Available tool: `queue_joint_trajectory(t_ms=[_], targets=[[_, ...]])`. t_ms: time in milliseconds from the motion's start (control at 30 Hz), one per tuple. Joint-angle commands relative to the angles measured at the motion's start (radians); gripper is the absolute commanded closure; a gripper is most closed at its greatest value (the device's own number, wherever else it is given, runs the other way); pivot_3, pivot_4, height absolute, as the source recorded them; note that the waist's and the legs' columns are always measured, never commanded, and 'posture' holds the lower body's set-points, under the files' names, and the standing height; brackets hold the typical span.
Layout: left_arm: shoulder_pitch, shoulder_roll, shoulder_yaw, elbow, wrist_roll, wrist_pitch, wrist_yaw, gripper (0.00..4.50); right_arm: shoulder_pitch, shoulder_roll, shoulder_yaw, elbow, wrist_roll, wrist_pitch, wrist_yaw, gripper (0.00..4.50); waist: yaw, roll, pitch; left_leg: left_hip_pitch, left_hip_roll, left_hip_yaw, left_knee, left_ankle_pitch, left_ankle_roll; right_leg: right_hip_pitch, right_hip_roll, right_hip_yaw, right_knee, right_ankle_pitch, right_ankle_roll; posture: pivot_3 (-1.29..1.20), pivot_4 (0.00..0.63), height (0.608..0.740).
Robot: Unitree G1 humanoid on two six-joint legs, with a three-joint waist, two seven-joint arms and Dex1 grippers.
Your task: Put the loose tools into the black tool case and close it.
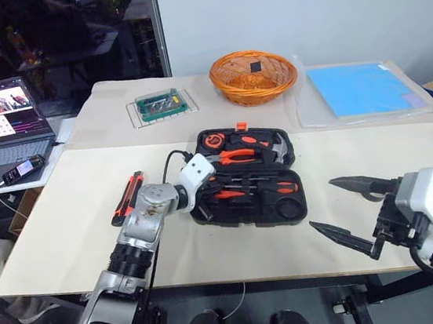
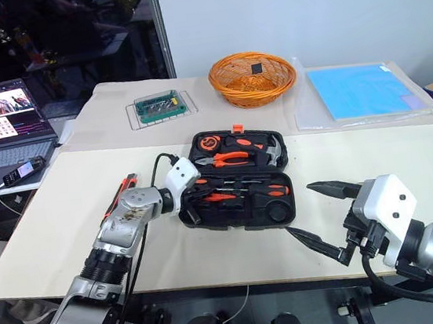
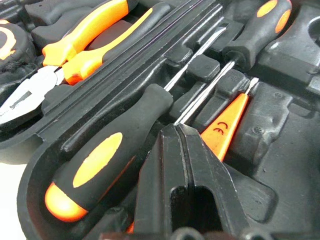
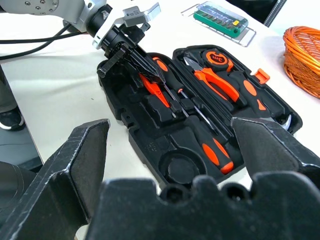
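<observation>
Now the left gripper (image 4: 131, 54), pinched shut over the tester pen (image 3: 226, 126), seats it in the open case (image 1: 295, 209) at table centre; knife (image 1: 127, 197) waits at nine o'clock. Right gripper (image 1: 354, 210) spread, idle. Next: fetch knife.

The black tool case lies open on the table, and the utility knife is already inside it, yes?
Not quite. The black tool case does lie open, but the utility knife is on the table beside the left arm, outside the case, as the left eye view shows.
</observation>
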Motion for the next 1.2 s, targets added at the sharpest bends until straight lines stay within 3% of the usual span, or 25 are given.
queue_joint_trajectory(t_ms=[33,67,167,267,467,633,733,867,933,1067,1133,1200], targets=[[0.035,-0.001,0.113,-0.055,-0.096,-0.006,0.016,4.48,-0.018,-0.005,-0.009,-0.025,0.014,-0.009,-0.019,0.00,-0.002,0.000,0.000,0.000,0.000,0.000,0.000,0.000,0.000,0.000,0.000,0.000,0.000,0.000,0.000,0.00,0.150,0.740],[0.042,0.006,0.172,-0.106,-0.142,0.007,0.020,4.48,-0.023,-0.002,-0.004,-0.025,0.018,-0.012,-0.020,0.00,-0.007,0.000,0.000,0.000,0.000,0.000,0.000,0.000,0.000,0.000,0.000,0.000,0.000,0.000,0.000,0.00,0.150,0.740],[0.064,0.053,0.328,-0.217,-0.219,0.127,0.099,3.79,-0.032,0.005,0.015,-0.017,0.016,-0.025,-0.014,0.00,-0.014,-0.002,0.002,-0.004,0.001,0.000,-0.001,0.000,0.000,-0.003,0.000,0.001,0.001,0.000,-0.001,0.00,0.150,0.740],[0.101,0.139,0.451,-0.298,-0.234,0.261,0.186,2.70,-0.053,0.012,0.037,0.003,0.025,-0.042,-0.001,0.00,-0.017,-0.002,0.002,-0.004,0.001,0.000,-0.001,0.000,0.000,-0.007,0.001,0.000,0.001,0.000,-0.002,0.00,0.150,0.740],[0.170,0.266,0.481,-0.362,-0.215,0.506,0.276,0.63,-0.107,0.011,0.079,0.051,0.026,-0.072,0.028,0.00,0.000,-0.003,0.002,-0.003,-0.001,0.000,-0.001,0.000,0.000,-0.006,0.001,0.000,0.000,-0.001,0.000,0.00,0.150,0.740],[0.190,0.286,0.389,-0.329,-0.194,0.612,0.317,0.63,-0.139,0.002,0.108,0.085,0.011,-0.090,0.048,0.00,0.013,-0.004,0.003,-0.003,-0.001,0.000,-0.001,0.000,-0.001,-0.006,0.001,0.001,0.001,0.000,0.000,0.00,0.150,0.740],[0.202,0.274,0.386,-0.309,-0.198,0.593,0.333,1.33,-0.140,-0.002,0.106,0.084,0.011,-0.090,0.053,0.00,0.014,-0.004,0.003,-0.003,-0.001,0.000,-0.002,-0.001,-0.001,-0.007,0.001,0.002,0.000,0.000,0.000,0.00,0.150,0.740],[0.220,0.287,0.389,-0.298,-0.200,0.558,0.326,2.77,-0.124,-0.003,0.095,0.075,0.015,-0.088,0.054,0.00,0.015,-0.004,0.003,-0.004,-0.001,0.001,-0.004,-0.001,-0.002,-0.011,0.001,0.002,0.001,0.000,-0.002,0.00,0.150,0.740],[0.223,0.296,0.407,-0.301,-0.214,0.479,0.292,2.78,-0.114,0.000,0.090,0.070,0.015,-0.087,0.053,0.00,0.015,-0.004,0.003,-0.004,0.000,0.001,-0.004,-0.001,-0.002,-0.011,0.001,0.002,0.001,0.000,-0.003,0.00,0.150,0.740],[0.167,0.303,0.428,-0.403,-0.373,0.387,0.083,2.78,-0.089,0.002,0.068,0.059,0.024,-0.086,0.047,0.00,0.016,-0.004,0.003,-0.007,0.000,0.002,-0.004,-0.001,-0.002,-0.014,0.000,0.003,0.000,0.001,-0.004,0.00,0.150,0.740],[0.138,0.376,0.319,-0.458,-0.427,0.335,-0.143,2.78,-0.065,0.003,0.036,0.052,0.038,-0.082,0.050,0.00,0.021,-0.005,0.004,-0.008,0.000,0.001,-0.004,-0.001,-0.002,-0.014,0.000,0.002,0.000,0.001,-0.004,0.00,0.150,0.740],[0.107,0.434,0.185,-0.450,-0.393,0.220,-0.334,2.78,-0.039,0.001,0.002,0.046,0.050,-0.080,0.061,0.00,0.022,-0.005,0.004,-0.010,0.000,0.001,-0.003,-0.001,-0.002,-0.015,0.000,0.001,0.000,0.001,-0.004,0.00,0.150,0.740]])
